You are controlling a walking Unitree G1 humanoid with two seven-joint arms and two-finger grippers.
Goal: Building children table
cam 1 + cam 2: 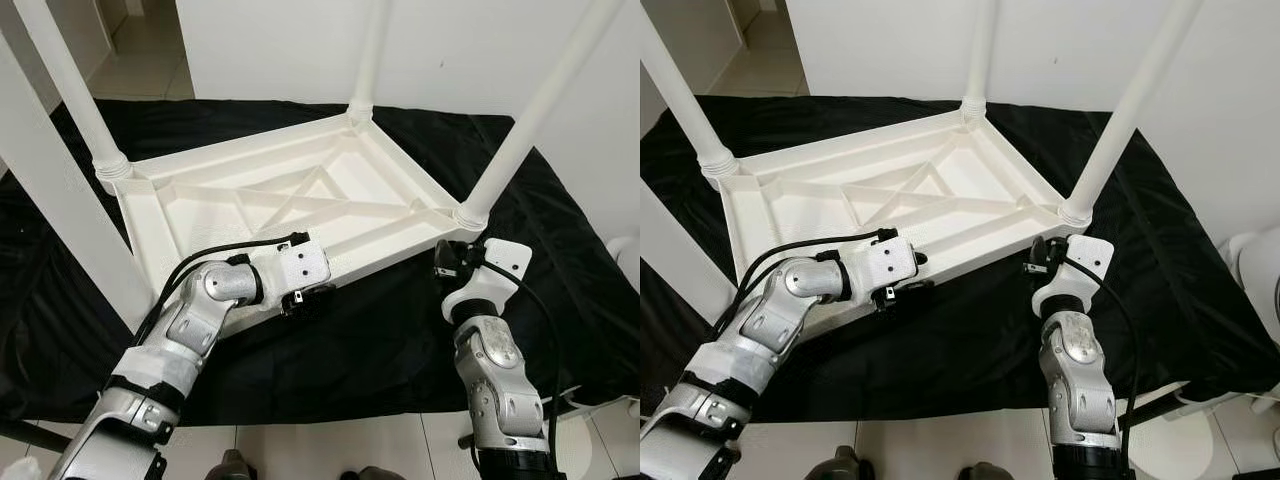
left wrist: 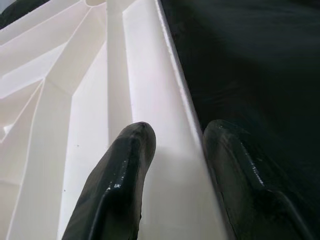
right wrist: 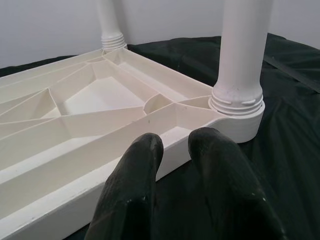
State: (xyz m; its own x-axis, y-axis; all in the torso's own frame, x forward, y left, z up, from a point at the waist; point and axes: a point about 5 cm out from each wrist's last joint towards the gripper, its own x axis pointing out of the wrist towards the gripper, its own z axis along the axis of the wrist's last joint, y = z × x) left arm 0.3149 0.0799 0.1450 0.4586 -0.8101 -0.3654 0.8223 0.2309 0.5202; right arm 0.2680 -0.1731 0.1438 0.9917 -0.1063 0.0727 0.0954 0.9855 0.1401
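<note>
Centre frame, the upturned table top (image 1: 300, 200) lies on the black cloth (image 1: 380, 340), legs up. Lower left, our left gripper (image 2: 175, 150) straddles its near rim, jaws part-open. Lower right, our right gripper (image 3: 175, 150) hovers slightly parted, empty. Next, we judge, both clamp and flip.

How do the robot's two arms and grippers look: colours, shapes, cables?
Both arms are jointed silver metal, each with a white housing at the wrist. A black cable loops along each arm to that housing. The left gripper and the right gripper each have two long, rounded, glossy black fingers. No markings are readable.
</note>
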